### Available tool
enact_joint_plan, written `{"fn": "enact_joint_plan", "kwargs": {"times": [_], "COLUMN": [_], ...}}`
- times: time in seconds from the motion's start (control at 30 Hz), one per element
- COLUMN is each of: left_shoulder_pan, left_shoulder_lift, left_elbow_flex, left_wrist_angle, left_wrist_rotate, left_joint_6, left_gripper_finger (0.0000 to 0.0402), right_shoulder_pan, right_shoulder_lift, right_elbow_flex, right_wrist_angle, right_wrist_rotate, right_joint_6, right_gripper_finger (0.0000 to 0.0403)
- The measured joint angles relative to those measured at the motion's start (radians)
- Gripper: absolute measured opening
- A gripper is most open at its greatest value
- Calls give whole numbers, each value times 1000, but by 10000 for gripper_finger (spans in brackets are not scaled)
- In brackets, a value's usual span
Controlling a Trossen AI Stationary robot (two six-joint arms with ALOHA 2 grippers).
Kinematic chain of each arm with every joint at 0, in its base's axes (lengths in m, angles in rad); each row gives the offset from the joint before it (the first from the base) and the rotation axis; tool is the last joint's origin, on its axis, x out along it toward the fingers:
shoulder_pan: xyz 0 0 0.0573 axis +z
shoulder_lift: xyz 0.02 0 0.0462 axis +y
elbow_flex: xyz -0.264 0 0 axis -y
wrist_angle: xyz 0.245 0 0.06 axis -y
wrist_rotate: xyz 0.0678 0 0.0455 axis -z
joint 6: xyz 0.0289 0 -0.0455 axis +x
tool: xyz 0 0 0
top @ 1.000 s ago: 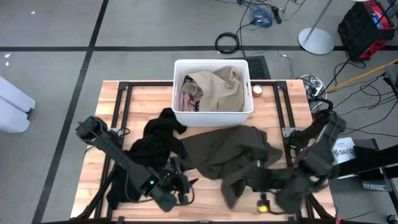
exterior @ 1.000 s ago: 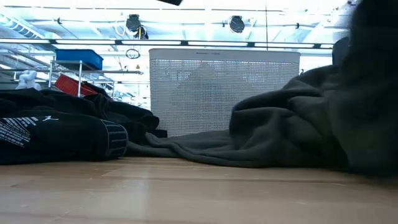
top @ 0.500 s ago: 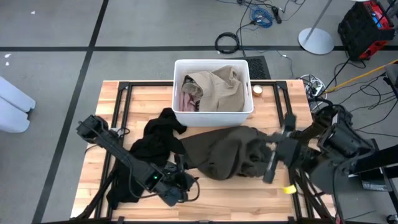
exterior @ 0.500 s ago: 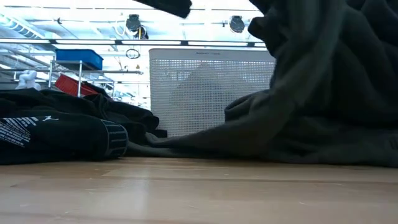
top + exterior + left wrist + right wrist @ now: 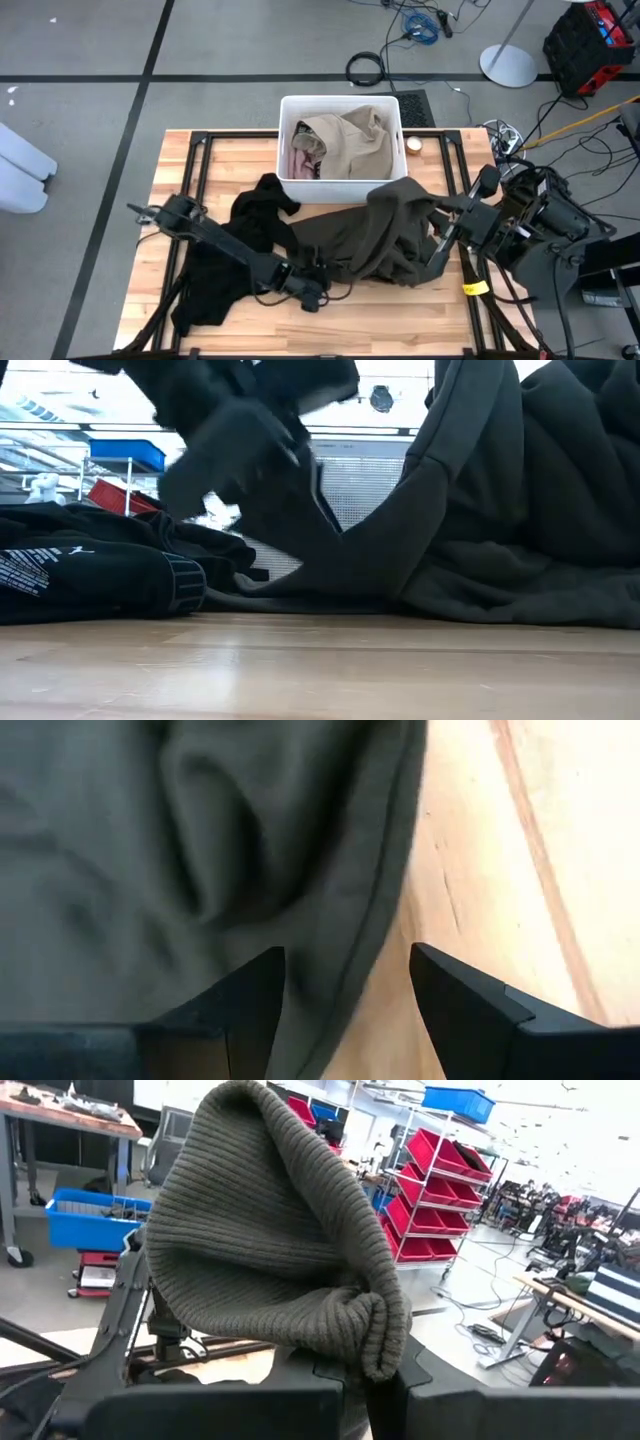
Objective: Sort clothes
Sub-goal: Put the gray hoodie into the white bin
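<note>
Two arms work one garment, the olive-green sweater [image 5: 375, 240] lying just in front of the white bin [image 5: 342, 178]. Left of the bin's front we see the black clothes [image 5: 250, 235] heaped on the wooden table [image 5: 215, 160], untouched. The left gripper [image 5: 312, 293] sits low at the sweater's near hem, fingers [image 5: 455, 1005] spread with the hem [image 5: 370, 920] between them, nothing pinched; we judge it is set to grab that edge. Inside the bin lie the khaki-tan garment [image 5: 352, 140] and a pink one [image 5: 298, 162], so it looks like the sorted pile. Right of the bin's front, the right gripper [image 5: 438, 250] is clamped on the sweater's ribbed edge [image 5: 290, 1270], raised, likely to carry it to the bin.
</note>
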Motion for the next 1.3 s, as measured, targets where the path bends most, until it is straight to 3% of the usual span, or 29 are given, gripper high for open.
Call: {"fn": "enact_joint_plan", "kwargs": {"times": [0.17,0.23,0.43,0.73,0.93,1.1,1.3], "left_shoulder_pan": [33,39,27,7,7,6,6], "left_shoulder_lift": [53,52,-55,-389,-578,-691,-753], "left_elbow_flex": [1,6,12,12,12,14,90], "left_wrist_angle": [82,57,46,47,108,307,516], "left_wrist_rotate": [-17,-25,-49,-178,-202,-88,105], "left_joint_6": [-19,-39,-10,130,182,199,212], "left_gripper_finger": [222,200,22,6,5,4,3], "right_shoulder_pan": [0,0,0,0,-1,-23,-87], "right_shoulder_lift": [-1,-1,-1,-2,-26,-62,-123], "right_elbow_flex": [0,0,0,0,0,-1,0], "right_wrist_angle": [-4,-11,-32,-37,-37,-2,162], "right_wrist_rotate": [-2,-3,-3,73,105,123,112], "right_joint_6": [-9,-10,-10,-28,-37,-72,-216], "right_gripper_finger": [6,6,6,6,6,6,6]}}
